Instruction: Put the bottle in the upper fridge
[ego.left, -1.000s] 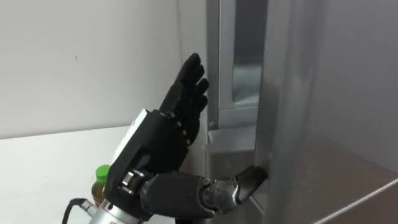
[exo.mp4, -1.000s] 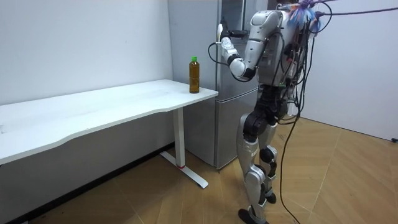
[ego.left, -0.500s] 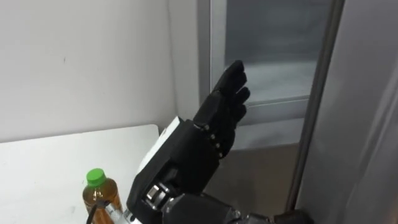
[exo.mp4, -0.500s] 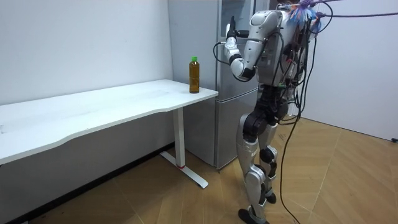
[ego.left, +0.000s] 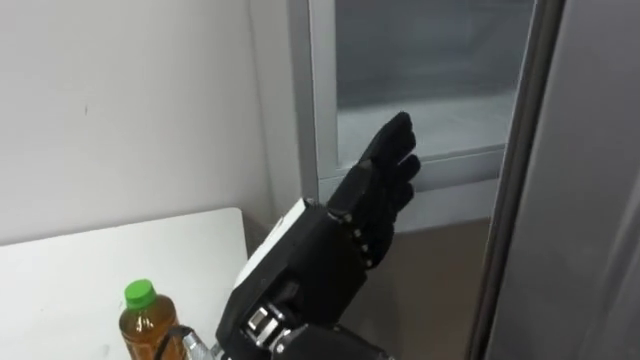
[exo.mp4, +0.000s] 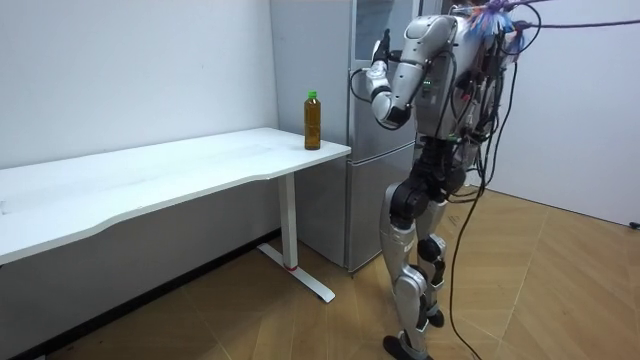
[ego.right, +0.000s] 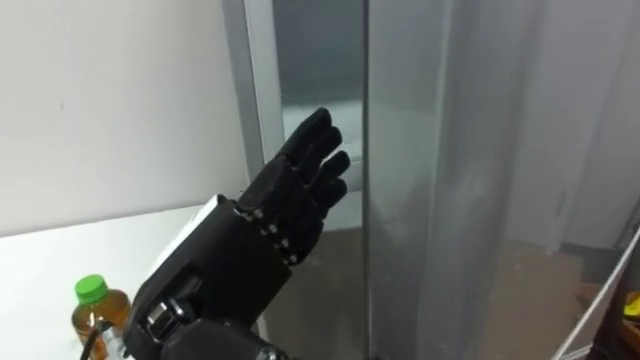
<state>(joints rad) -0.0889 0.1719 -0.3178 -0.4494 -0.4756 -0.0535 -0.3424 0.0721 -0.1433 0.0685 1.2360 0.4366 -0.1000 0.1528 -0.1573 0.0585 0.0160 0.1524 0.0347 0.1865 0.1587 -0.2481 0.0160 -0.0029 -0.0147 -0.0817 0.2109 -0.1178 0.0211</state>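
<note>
A bottle (ego.left: 145, 322) of amber drink with a green cap stands upright on the corner of the white table (ego.left: 60, 270), next to the fridge (exo.mp4: 360, 180). The bottle (exo.mp4: 312, 120) is untouched. My left hand (ego.left: 345, 235) is raised in front of the upper fridge compartment (ego.left: 430, 90), fingers straight and together, palm towards the door, holding nothing. Its fingertips reach the lower frame of the opening. The upper fridge door (ego.left: 590, 180) stands ajar at the right, its edge just right of my hand. In the room view I stand upright facing the fridge, left arm (exo.mp4: 380, 60) lifted.
The long white table (exo.mp4: 150, 175) runs along the white wall at the room view's left, bare apart from the bottle. The grey fridge door panel (ego.right: 450, 150) fills the right side close to my head. Wooden floor lies behind me.
My left hand has moved in towards the upper fridge opening. The gap at the door looks wider, and the head camera has shifted, so the bottle sits further left.
</note>
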